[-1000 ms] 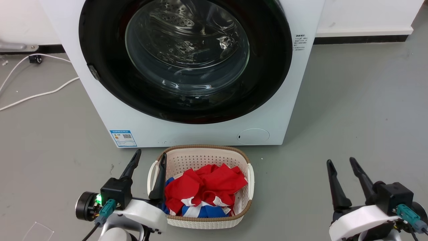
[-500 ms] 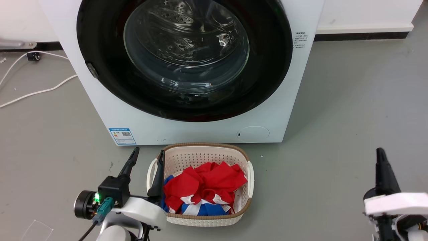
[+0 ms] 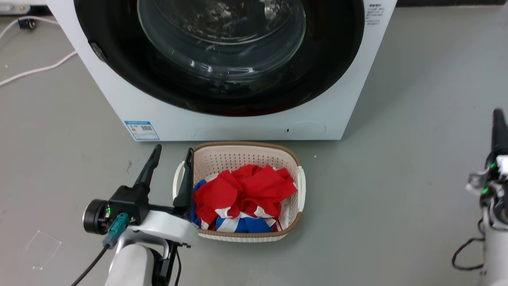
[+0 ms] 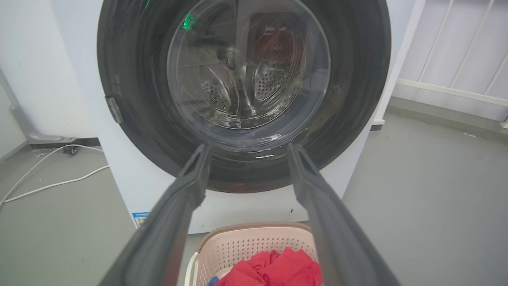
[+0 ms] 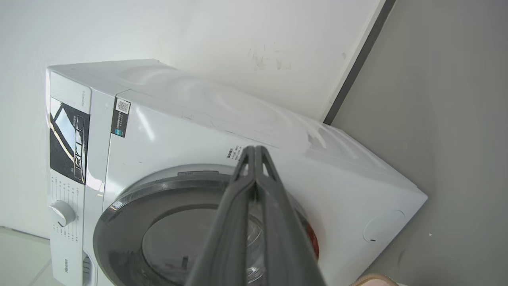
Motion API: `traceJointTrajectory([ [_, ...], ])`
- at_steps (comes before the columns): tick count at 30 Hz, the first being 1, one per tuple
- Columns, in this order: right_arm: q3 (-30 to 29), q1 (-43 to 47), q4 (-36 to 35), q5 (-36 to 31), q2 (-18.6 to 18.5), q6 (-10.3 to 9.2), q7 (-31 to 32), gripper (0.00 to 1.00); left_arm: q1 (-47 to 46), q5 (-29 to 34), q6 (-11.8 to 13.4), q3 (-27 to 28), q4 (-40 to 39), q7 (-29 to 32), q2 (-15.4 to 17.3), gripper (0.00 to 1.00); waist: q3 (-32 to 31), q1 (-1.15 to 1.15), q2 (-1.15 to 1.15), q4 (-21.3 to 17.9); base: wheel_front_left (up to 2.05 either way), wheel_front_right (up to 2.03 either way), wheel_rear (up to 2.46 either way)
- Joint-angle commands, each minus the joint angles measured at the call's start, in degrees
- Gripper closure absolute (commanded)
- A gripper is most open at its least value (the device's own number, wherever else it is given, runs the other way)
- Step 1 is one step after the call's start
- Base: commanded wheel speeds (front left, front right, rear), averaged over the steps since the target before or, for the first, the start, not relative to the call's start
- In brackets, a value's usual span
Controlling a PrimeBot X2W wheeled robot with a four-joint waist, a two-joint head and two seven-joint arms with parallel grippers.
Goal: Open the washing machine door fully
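Washing machine (image 3: pixel 246 127) stands at the floor's (image 3: pixel 397 159) far edge, back against the wall (image 5: pixel 238 39). Washing machine door (image 3: pixel 220 51) looks shut, seated flat on the front, so opening is not yet begun.

Left end effector (image 3: pixel 174 150) is spread wide and holds nothing. It hovers low over the floor, one finger crossing the left rim of the laundry basket (image 3: pixel 300 186). In the left wrist view it aims at the door's lower half (image 4: pixel 246 79), likely parked as standby.

Right end effector (image 3: pixel 499 119) sits far out toward the floor's right edge. Its fingers are pressed together, nothing between them (image 5: pixel 256 149). Narrow probably to hook or poke the door rim, a guess.

The basket of red, blue and white clothes (image 3: pixel 242 194) stands just in front of the machine, likely staged for loading. It may lie under the door's swing; clearance cannot be judged.

Hidden or unclear:
- Door top is cut off in the head view.
- Right end effector is mostly cropped there, one dark finger showing.
- Grey tab (image 3: pixel 97 51) on the door's left rim: handle or hinge, cannot tell.
- Drum (image 4: pixel 274 75) through the glass is muddied by reflections; contents unclear.
- In the right wrist view, that arm's own fingers cover part of the door.
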Motion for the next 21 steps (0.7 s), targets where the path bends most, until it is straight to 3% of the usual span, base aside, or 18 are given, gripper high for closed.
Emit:
traceJointTrajectory([
  [1,-0.6,-2.0,0.8,0.6,-0.9,0.0,0.8,1.0,-0.9,0.0,-0.1,0.1,-0.4,-0.1,0.0,0.0,1.9,0.0,0.0,0.4,0.0,0.0,0.0],
  [9,-2.6,-17.0,7.5,3.8,-6.0,0.01,10.4,1.0,-4.3,0.5,-0.2,-0.6,-2.6,-0.1,-0.3,0.0,7.8,0.0,0.0,1.6,0.0,0.0,0.0],
  [13,-1.8,-24.4,10.8,2.4,-8.8,0.01,16.2,1.0,-5.5,0.5,-0.4,-1.4,-3.3,-0.1,-0.4,0.0,10.0,0.0,0.0,2.4,0.0,0.0,0.0],
  [21,0.4,-38.1,17.2,-2.7,-10.3,0.01,28.5,1.0,-8.2,0.1,-0.5,-2.6,-4.6,-0.1,-0.6,0.0,13.8,0.0,0.0,4.1,0.0,0.0,0.0],
])
